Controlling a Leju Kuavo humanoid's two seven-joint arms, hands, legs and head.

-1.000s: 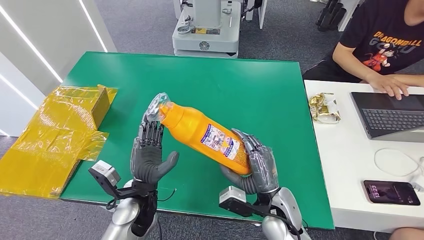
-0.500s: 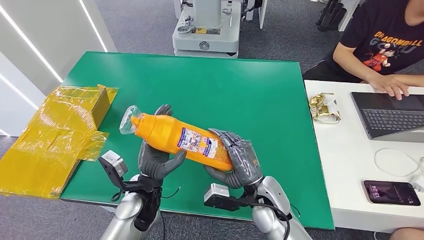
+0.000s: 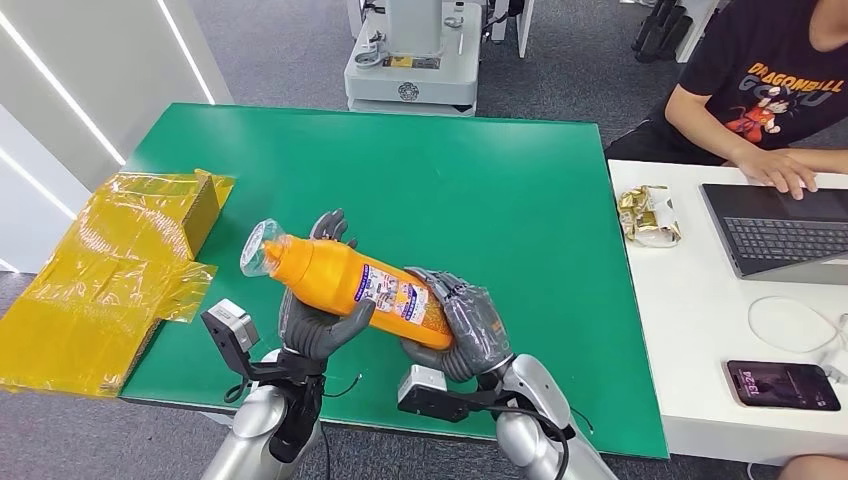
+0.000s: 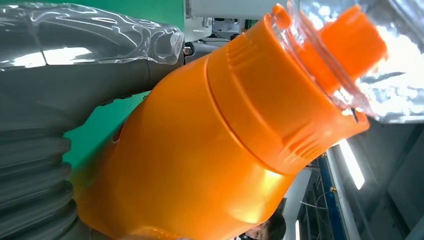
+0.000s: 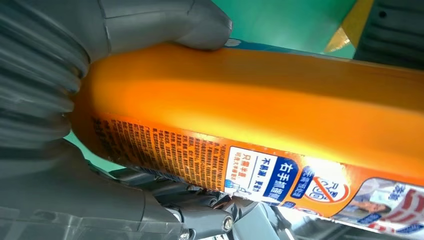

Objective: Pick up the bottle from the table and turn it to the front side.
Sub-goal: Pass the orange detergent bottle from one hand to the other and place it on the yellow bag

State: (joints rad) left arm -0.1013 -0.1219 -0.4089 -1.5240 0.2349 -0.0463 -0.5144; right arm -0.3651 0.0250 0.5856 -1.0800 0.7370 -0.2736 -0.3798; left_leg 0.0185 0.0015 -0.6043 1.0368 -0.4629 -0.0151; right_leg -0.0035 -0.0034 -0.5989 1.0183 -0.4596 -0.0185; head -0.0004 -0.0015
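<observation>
— Right hand (image 3: 462, 335), what's it doing?
— It's wrapped round the fat end of the orange bottle (image 3: 355, 290), fingers over the top, thumb under. Tight grip. Up close, the thumb (image 5: 165, 22) presses on the orange side, w/ the label's small print just by it.

— And the left hand (image 3: 318, 320)?
— It's under the bottle's neck end, palm up. Thumb sticks out to the right, fingertips poke up on the far side. It's open around the bottle, so it's not holding it yet.

— Where's the bottle, then?
— Up in the air, above the near part of the green table (image 3: 480, 180). It lies on a slant: cap end up & to the left, fat end lower & to the right. A clear cap (image 3: 258, 250) sits on the tip, w/ an orange nozzle inside it. The white & blue label faces up.

— What else is around?
— Yellow wrapped boxes (image 3: 110, 275) at the table's left edge. On the right, a white desk (image 3: 690, 330) w/ a laptop (image 3: 780, 230), a phone (image 3: 783, 385) & a snack pack (image 3: 648, 215). A person in a black T-shirt (image 3: 770, 85) sits there, one hand by the laptop. Far side, a grey machine base (image 3: 412, 65) on the floor.
</observation>
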